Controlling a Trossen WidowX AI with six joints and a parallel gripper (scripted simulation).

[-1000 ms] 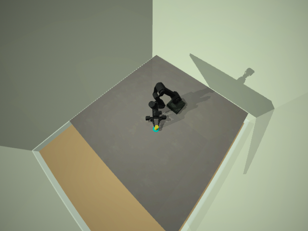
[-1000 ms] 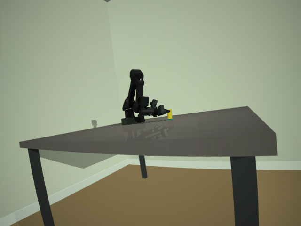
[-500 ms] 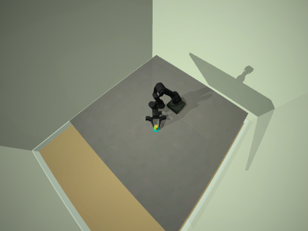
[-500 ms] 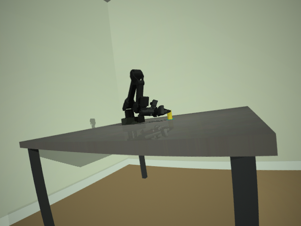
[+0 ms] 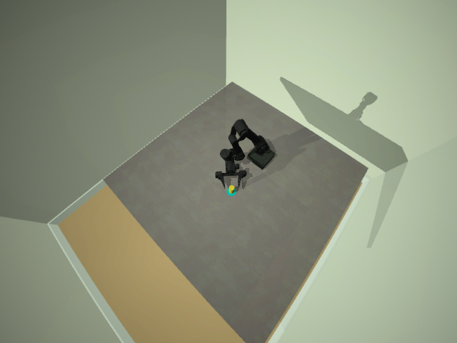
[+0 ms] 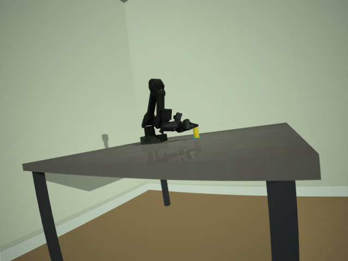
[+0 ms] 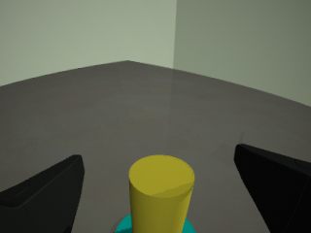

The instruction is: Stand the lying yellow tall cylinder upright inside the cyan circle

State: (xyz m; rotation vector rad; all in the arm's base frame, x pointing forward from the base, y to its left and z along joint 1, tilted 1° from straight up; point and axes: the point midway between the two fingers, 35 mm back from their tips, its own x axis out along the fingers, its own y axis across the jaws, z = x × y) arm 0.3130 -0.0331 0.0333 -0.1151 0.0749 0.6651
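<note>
The yellow tall cylinder [image 5: 231,189] [image 6: 196,132] [image 7: 160,209] stands upright on its end on the cyan circle [image 5: 230,194] [image 7: 124,225]. Cyan shows on both sides of its foot in the wrist view; the near part of the circle is out of that view. My gripper [image 5: 233,186] [image 6: 197,125] [image 7: 161,159] is open wide and empty. Its fingers are at about the height of the cylinder's top, one on each side, with a gap between each finger and the cylinder in the wrist view.
The grey-brown table [image 5: 206,225] [image 6: 238,168] [image 7: 97,107] bears the arm's base [image 5: 261,158] [image 6: 153,139] behind the gripper. The table's far corner and the room walls show in the wrist view.
</note>
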